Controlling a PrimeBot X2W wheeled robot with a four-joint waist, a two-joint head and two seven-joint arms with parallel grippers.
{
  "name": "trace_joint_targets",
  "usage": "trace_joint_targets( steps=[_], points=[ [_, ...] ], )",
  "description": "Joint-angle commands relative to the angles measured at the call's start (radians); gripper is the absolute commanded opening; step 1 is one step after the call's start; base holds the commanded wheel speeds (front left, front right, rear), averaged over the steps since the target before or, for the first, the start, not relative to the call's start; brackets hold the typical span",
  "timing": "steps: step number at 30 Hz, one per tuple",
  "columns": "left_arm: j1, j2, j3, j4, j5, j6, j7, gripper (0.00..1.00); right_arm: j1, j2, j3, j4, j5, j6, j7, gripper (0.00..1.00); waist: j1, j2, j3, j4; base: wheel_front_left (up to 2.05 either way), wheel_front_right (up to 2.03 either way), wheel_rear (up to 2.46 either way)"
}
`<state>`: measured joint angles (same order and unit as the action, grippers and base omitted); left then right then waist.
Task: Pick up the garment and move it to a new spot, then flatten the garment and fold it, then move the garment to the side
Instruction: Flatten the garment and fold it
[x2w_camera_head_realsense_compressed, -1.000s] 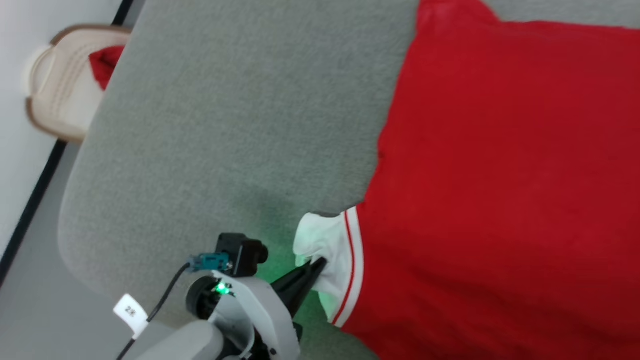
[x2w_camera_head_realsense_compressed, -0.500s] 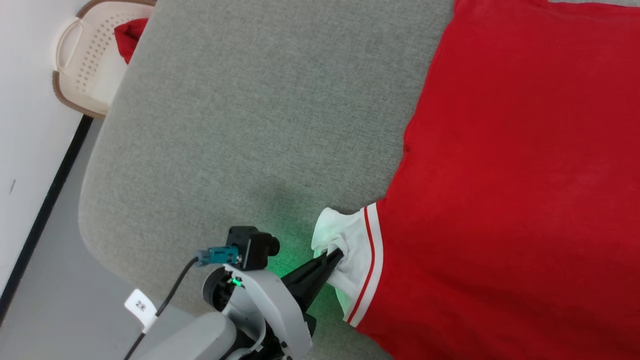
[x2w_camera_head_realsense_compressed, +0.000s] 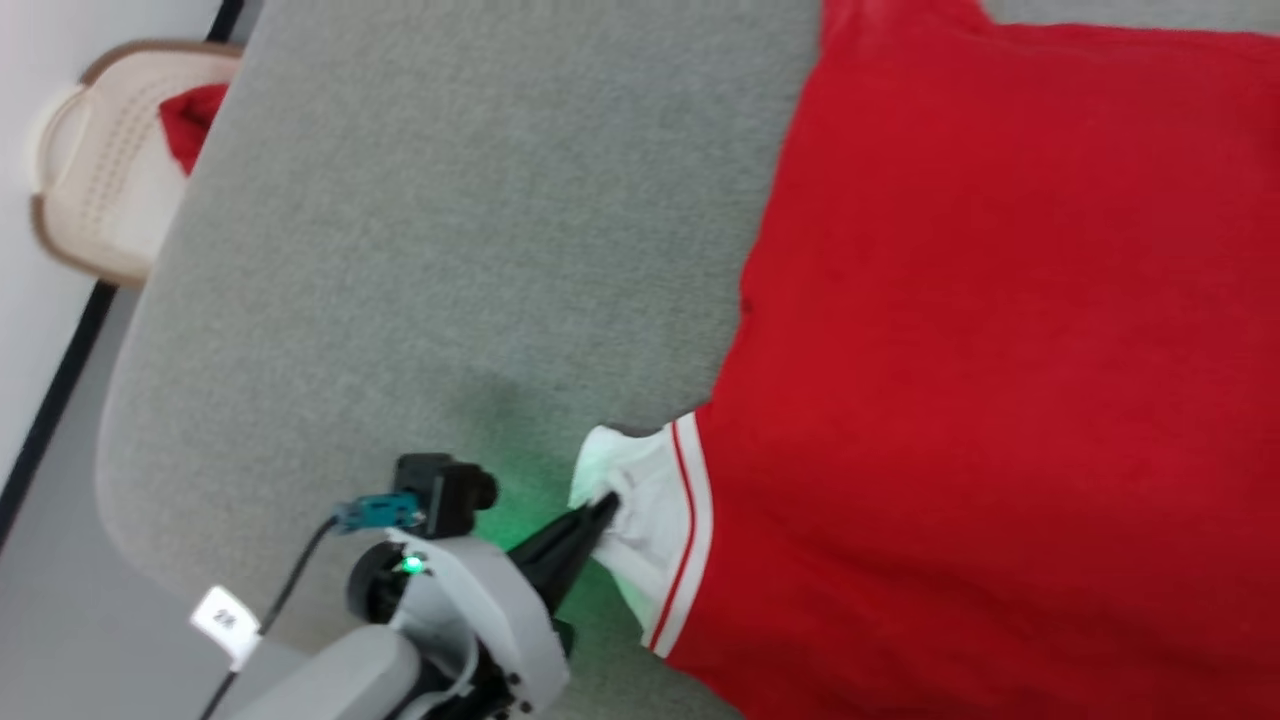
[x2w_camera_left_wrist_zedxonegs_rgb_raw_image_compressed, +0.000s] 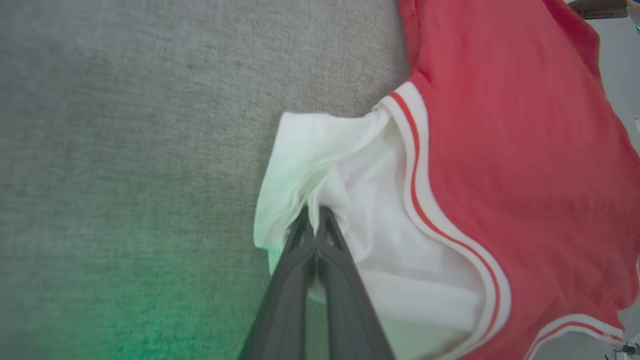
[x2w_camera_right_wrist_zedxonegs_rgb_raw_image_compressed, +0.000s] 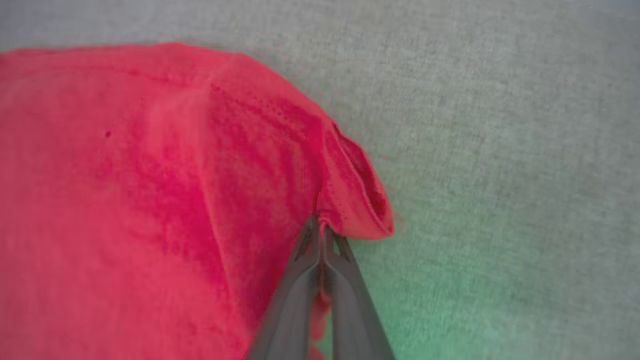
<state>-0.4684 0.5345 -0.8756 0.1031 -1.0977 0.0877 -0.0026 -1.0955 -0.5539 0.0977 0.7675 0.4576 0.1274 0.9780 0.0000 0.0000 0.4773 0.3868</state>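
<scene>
The garment (x2w_camera_head_realsense_compressed: 1000, 350), a bright red shirt with a white sleeve (x2w_camera_head_realsense_compressed: 645, 500) and striped trim, lies spread over the right part of a grey padded surface (x2w_camera_head_realsense_compressed: 450, 250). My left gripper (x2w_camera_head_realsense_compressed: 605, 508) is shut on the bunched white sleeve (x2w_camera_left_wrist_zedxonegs_rgb_raw_image_compressed: 350, 200) at the shirt's left edge. In the left wrist view the left gripper (x2w_camera_left_wrist_zedxonegs_rgb_raw_image_compressed: 314, 214) has its fingers pressed together with white cloth pinched at the tips. In the right wrist view my right gripper (x2w_camera_right_wrist_zedxonegs_rgb_raw_image_compressed: 320, 224) is shut on a folded red corner (x2w_camera_right_wrist_zedxonegs_rgb_raw_image_compressed: 355, 195) of the garment (x2w_camera_right_wrist_zedxonegs_rgb_raw_image_compressed: 125, 200).
A beige perforated basket (x2w_camera_head_realsense_compressed: 90, 200) stands past the surface's far left edge and holds a small plain red cloth bundle (x2w_camera_head_realsense_compressed: 185, 120). Pale floor with a dark line (x2w_camera_head_realsense_compressed: 50, 400) runs along the left. The grey surface's rounded corner (x2w_camera_head_realsense_compressed: 130, 520) is near my left arm.
The head camera swung back and forth, so the whole picture shifted right, then left. My left gripper stays shut on the white sleeve, and the sleeve looks slightly more bunched.
</scene>
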Motion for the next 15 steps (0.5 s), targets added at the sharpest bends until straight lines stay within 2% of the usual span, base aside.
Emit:
trace_joint_targets(
  steps=[1, 8, 15],
  points=[
    [0.025, 0.029, 0.010, 0.017, -0.008, 0.023, 0.001, 0.00, 0.074, 0.011, 0.047, -0.021, 0.047, 0.005, 0.029, 0.00, 0.0000, 0.0000, -0.050, -0.058, 0.00, 0.00, 0.00],
    [0.065, 0.074, 0.031, -0.011, -0.027, 0.047, -0.008, 0.00, 0.240, -0.092, 0.131, -0.267, 0.228, 0.003, 0.019, 0.00, 0.0000, 0.0000, -0.106, -0.137, 0.00, 0.00, 0.00],
    [0.106, 0.123, 0.054, -0.054, -0.045, 0.073, -0.013, 0.00, 0.501, -0.150, 0.078, -0.471, 0.346, 0.003, 0.002, 0.00, 0.0000, 0.0000, -0.146, -0.207, 0.00, 0.00, 0.00]
  ],
)
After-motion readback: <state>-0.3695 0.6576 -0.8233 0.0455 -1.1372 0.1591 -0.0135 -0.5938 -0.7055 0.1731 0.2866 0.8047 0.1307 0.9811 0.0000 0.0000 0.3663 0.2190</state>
